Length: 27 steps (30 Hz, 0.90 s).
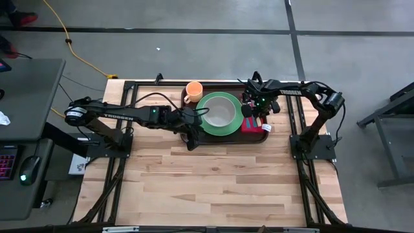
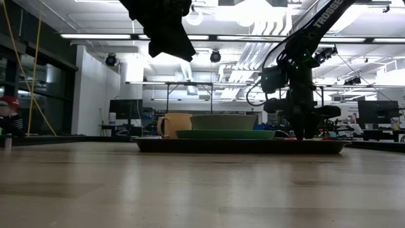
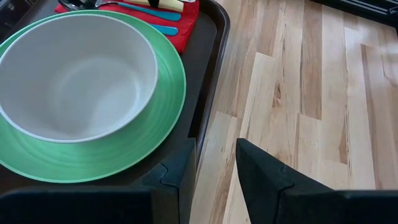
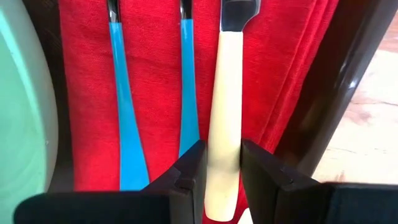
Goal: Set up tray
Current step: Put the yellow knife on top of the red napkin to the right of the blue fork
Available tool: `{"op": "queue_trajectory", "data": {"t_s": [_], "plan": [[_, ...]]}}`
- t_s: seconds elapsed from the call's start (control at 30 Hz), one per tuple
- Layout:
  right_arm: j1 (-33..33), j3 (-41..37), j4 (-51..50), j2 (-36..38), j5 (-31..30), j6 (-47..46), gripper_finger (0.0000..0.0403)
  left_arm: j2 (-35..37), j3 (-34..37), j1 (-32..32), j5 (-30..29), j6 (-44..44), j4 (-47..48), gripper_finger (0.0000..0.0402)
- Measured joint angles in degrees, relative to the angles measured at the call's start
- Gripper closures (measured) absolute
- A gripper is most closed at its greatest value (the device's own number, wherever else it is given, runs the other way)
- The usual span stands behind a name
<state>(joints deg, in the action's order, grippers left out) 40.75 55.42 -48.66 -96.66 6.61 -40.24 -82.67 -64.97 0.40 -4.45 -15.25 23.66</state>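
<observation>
The dark brown tray [image 1: 169, 94] lies at the table's far middle. On it stand an orange mug [image 1: 193, 90] and a green plate [image 3: 155, 124] carrying a pale bowl [image 3: 74, 74]. A red napkin [image 4: 155, 81] lies at the tray's right end. On the napkin lie two blue-handled utensils [image 4: 124, 112] and a cream-handled knife [image 4: 225, 93], side by side. My right gripper [image 4: 222, 171] stands over the napkin, shut on the knife. My left gripper [image 3: 216, 171] hangs open and empty above the tray's near rim [image 3: 208, 62]. My right gripper pinches the knife's cream handle [image 4: 222, 140] between its two fingers, toward the handle's free end. The fingers [image 4: 193, 168] come from above, pointing down, and lie across the handle. The knife lies along the red napkin, parallel to the blue utensils.
Bare wooden tabletop [image 1: 213, 181] stretches from the tray to the near edge. The plate's rim sits close beside the napkin. A person [image 2: 7, 114] sits far off at the room's left. A desk with a keyboard and mouse [image 1: 29, 169] stands left of the table.
</observation>
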Motion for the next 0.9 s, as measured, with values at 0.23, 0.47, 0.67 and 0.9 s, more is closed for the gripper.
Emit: {"op": "queue_trajectory", "data": {"t_s": [0.23, 0.47, 0.67, 0.9], "plan": [[0.0, 0.0, 0.0, 0.0, 0.6, -1.1, 0.0329, 0.0, 0.0, 0.0, 0.0, 0.0, 0.0, 0.0256], [0.0, -0.1, -1.0, 0.3, 0.2, -0.8, 0.0329, 0.0, 0.0, 0.0, 0.0, 0.0, 0.0, 0.0257], [1.6, -0.1, -2.0, 3.1, -0.2, 0.2, 0.0329, 0.0, 0.0, 0.0, 0.0, 0.0, 0.0, 0.0257], [2.6, -0.1, -2.0, 6.9, -0.2, 0.2, 0.0329, 0.0, 0.0, 0.0, 0.0, 0.0, -0.6, 0.0256]]}}
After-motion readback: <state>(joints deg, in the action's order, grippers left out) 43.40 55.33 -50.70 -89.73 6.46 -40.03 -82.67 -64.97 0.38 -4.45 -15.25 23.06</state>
